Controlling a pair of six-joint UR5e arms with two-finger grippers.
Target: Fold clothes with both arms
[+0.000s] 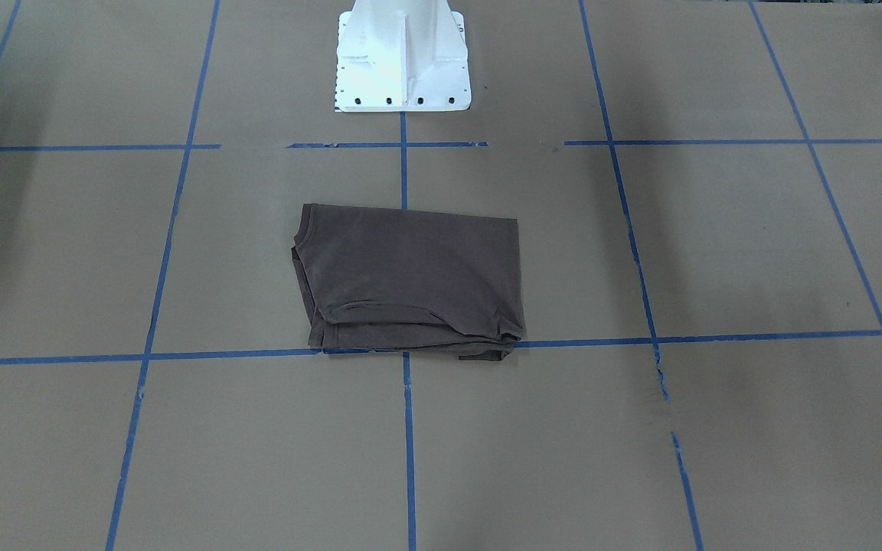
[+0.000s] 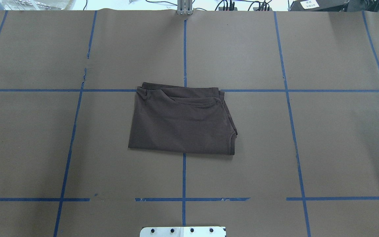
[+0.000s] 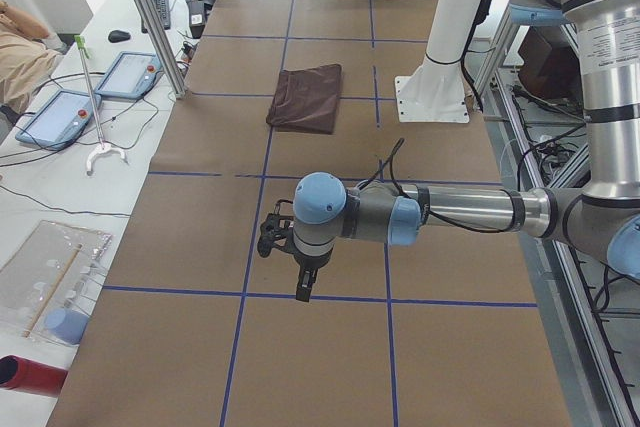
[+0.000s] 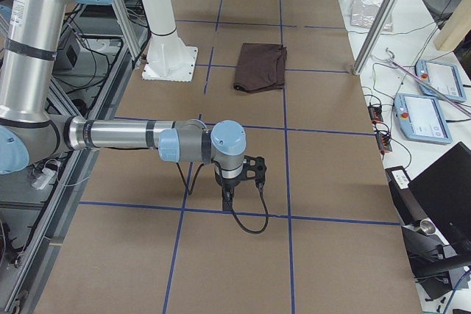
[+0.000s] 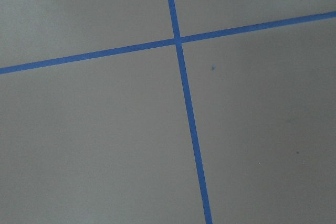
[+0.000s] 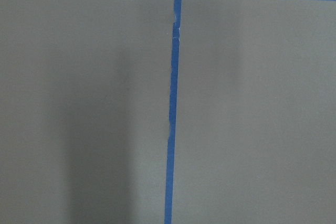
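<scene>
Nearest in each side view hangs one arm, the left arm (image 3: 450,209) with its left claw (image 3: 302,287) and the right arm (image 4: 121,136) with its right claw (image 4: 229,195). Each is over bare surface (image 2: 341,148) toward opposite ends. I cannot tell whether either claw is spread or pressed together. One T-shirt (image 2: 181,123) lies folded mid-surface. Count: two arms, two claws, one shirt. Folding looks done. Any tidying should pinch only the stepped layers on the side toward the surface's edge away from the robot.
</scene>
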